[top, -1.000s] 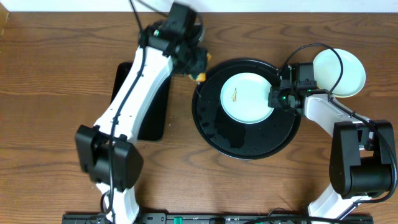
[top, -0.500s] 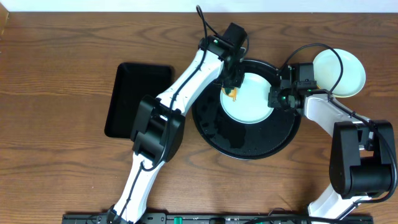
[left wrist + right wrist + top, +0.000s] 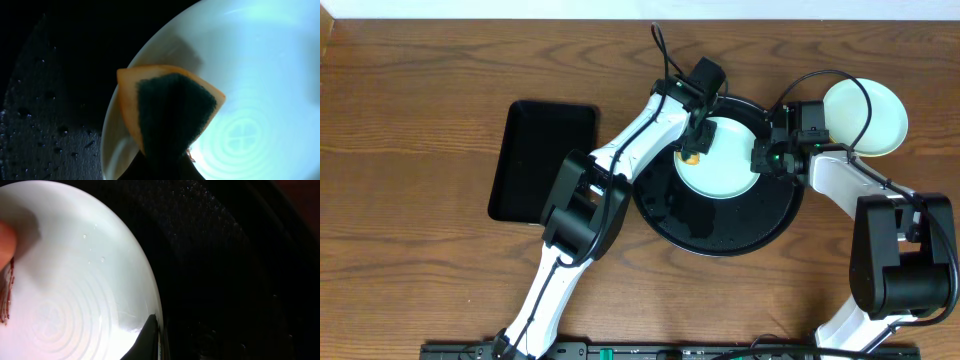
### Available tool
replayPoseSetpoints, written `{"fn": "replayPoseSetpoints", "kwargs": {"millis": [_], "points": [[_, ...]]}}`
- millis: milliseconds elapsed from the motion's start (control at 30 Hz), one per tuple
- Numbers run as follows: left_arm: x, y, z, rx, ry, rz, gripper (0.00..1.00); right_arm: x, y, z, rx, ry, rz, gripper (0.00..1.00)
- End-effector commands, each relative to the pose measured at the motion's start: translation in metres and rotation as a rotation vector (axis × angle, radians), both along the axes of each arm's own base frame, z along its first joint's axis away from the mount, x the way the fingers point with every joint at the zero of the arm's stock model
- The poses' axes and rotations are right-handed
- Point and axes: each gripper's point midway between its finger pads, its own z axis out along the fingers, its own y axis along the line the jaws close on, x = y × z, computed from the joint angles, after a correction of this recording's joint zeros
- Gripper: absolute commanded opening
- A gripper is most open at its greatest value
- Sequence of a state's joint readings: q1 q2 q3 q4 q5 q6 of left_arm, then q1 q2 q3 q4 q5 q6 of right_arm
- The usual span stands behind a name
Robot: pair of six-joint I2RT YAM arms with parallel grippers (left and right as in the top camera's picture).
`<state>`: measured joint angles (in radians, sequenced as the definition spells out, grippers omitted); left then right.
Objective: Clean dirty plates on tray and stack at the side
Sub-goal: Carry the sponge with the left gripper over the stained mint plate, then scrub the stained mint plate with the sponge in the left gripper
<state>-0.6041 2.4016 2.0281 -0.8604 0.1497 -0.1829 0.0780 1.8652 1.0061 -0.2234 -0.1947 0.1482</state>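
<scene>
Overhead view: a pale mint plate is seen lying in the round black tray, toward its far side. The left gripper is clamped on an orange sponge, which is set on the plate's left edge. The right gripper is pressed together at the plate's right rim. A second plate is seen off the tray, to the right, and a rectangular black tray well to the left.

Left wrist view: the sponge's dark green face is shown over the plate's rim.

Right wrist view: a dark fingertip is laid on the plate's edge — whether the rim is pinched cannot be told.
</scene>
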Motion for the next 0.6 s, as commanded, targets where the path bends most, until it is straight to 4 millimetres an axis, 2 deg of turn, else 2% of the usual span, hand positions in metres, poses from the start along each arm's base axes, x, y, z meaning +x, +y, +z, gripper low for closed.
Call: {"fn": "replayPoseSetpoints", "kwargs": {"millis": [0,267,467,567], "points": [[-0.004,0.011,-0.026,0.045,0.010,0.004,0.07,-0.012,0.010,-0.014,0.007,0.047,0.035,0.01],[-0.023,0.024,-0.057,0.076,0.063,0.004,0.07,-0.012,0.010,-0.014,0.007,0.047,0.035,0.01],[-0.041,0.017,-0.065,0.024,0.135,-0.013,0.08,-0.012,0.010,-0.014,0.007,0.047,0.035,0.01],[-0.051,0.019,-0.078,0.033,0.151,-0.020,0.07,-0.012,0.010,-0.014,0.007,0.047,0.035,0.01]]}}
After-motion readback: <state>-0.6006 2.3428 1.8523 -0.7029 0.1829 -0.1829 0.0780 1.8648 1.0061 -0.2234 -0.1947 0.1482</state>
